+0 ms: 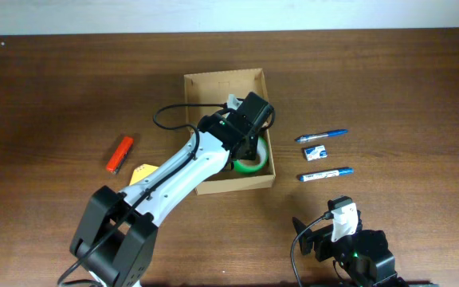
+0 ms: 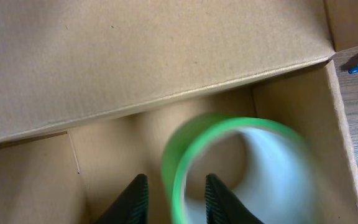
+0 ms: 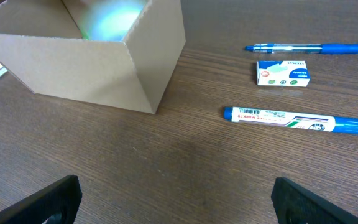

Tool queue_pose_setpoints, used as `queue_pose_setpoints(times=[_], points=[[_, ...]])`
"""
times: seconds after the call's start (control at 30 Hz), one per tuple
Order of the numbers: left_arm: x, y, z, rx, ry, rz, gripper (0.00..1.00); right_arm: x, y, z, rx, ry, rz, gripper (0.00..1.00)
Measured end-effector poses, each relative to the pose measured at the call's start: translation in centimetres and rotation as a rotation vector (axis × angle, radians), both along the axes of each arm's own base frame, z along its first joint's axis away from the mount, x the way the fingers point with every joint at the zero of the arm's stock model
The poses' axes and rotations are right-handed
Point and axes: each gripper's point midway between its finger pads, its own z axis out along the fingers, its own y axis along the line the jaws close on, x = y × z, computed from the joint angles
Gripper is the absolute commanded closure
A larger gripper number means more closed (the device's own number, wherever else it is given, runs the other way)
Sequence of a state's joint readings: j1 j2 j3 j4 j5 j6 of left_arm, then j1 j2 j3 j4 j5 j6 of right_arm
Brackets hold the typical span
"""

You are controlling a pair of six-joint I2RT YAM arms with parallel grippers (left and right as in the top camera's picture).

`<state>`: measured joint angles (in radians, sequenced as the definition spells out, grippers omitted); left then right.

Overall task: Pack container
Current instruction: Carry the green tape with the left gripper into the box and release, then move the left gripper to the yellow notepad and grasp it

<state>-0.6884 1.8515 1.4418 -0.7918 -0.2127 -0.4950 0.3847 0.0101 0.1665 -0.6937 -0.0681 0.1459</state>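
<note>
Left arm (image 1: pixel 183 166) reaches into the open box (image 1: pixel 223 83), above a green tape roll (image 1: pixel 251 167) — two pens (image 1: pixel 322 135) (blue) and a small packet (image 1: pixel 315 152) lie right, on the surface (image 1: pixel 54 96).

Dark wooden table (image 1: pixel 54 88) carrying 6 things.
The open tan container (image 1: pixel 223 76) stands mid-table. To its left lie 1 orange stick-shaped item (image 1: pixel 119 154) and 1 small yellow card (image 1: pixel 143 171). To its right lie 1 blue pen (image 1: pixel 322 136), 1 small white box (image 1: pixel 315 151) and 1 blue marker (image 1: pixel 325 174).
</note>
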Motion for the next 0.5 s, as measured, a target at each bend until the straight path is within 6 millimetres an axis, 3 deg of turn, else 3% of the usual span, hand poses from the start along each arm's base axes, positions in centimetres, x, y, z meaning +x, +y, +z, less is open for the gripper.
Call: queue_pose_setpoints(times=[0.33,0.4,0.5], points=[[-0.9,0.7,0.3,0.021,0.027,-0.004,0.64,0.0,0.0,0.0,0.000,0.000,0.000,0.01],[-1.9,1.6,3.2,0.010,0.004,-0.006,0.63,0.0,0.0,0.0,0.000,0.000,0.000,0.01],[-4.5,4.8,11.1,-0.031,-0.122,0.008,0.63,0.0,0.0,0.0,0.000,0.000,0.000,0.01]])
